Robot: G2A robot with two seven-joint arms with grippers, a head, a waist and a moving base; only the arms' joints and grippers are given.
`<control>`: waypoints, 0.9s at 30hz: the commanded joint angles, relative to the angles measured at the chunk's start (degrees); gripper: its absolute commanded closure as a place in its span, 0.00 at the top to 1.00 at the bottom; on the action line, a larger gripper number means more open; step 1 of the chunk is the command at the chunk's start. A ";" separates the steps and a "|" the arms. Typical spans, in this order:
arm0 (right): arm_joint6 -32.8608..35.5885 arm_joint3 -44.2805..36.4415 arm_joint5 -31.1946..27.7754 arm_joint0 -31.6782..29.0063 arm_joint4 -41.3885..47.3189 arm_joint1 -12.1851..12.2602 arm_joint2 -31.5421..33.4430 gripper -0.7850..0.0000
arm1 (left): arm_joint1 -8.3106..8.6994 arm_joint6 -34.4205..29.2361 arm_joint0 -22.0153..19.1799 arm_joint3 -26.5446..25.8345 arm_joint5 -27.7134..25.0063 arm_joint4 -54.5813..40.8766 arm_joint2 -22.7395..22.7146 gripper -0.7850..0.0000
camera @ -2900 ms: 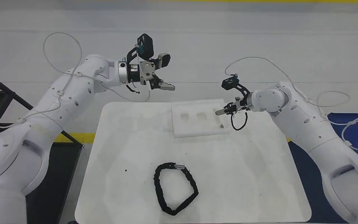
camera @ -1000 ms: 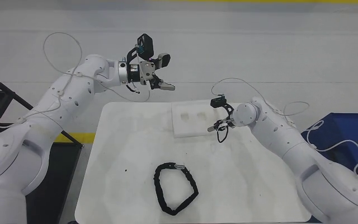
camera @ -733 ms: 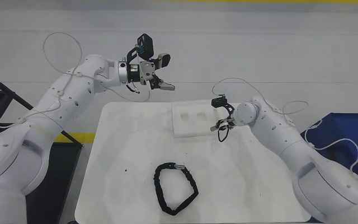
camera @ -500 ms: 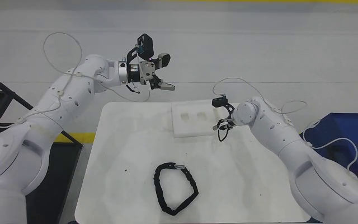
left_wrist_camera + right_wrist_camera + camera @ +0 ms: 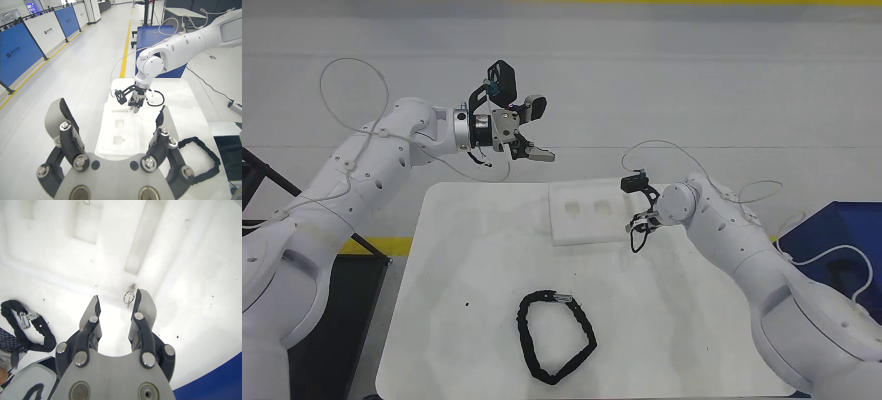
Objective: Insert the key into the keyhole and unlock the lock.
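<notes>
The small metal key (image 5: 129, 298), on a wire ring, sat on the right end of the white foam tray (image 5: 592, 212), near the worktop's (image 5: 702, 310) far edge. The right claw (image 5: 117, 295) gaped around it, one ribbed pad just beside it. The fabric-sleeved chain lock (image 5: 557, 337) lay looped near the near edge. The left claw (image 5: 112, 106) hung open beyond the far edge.

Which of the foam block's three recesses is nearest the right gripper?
The long narrow slot, just beyond the right gripper; the other two are squarish and sit farther along the foam block.
</notes>
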 commanded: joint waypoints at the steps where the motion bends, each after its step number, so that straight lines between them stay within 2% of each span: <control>1: -0.10 0.47 0.23 -0.02 -0.09 -0.26 0.12 0.40 | 0.00 -0.02 0.00 0.00 0.00 -0.01 0.00 1.00; 4: -0.18 1.43 0.50 -0.08 -0.11 -0.63 0.39 0.29 | 0.00 -0.02 0.00 0.00 0.00 -0.01 0.00 1.00; 5: -0.17 1.74 0.51 -0.07 -0.11 -0.75 0.49 0.22 | 0.00 -0.02 0.00 0.00 0.00 -0.01 0.00 1.00; 9: -0.18 2.93 0.47 0.00 -0.16 -1.20 0.87 0.14 | 0.00 -0.02 0.00 0.00 0.00 -0.01 0.00 1.00; 15: -0.23 4.32 0.75 0.32 -0.66 -1.92 1.26 0.13 | 0.00 -0.02 0.00 0.00 0.00 -0.01 0.00 1.00; 19: -0.21 5.17 0.98 0.46 -1.03 -2.44 1.44 0.08 | 0.00 -0.02 0.00 0.00 0.00 -0.01 0.00 1.00; 27: -0.89 7.29 1.12 0.73 -1.26 -3.41 2.08 0.05 | 0.00 -0.02 0.00 0.00 0.00 -0.01 0.00 1.00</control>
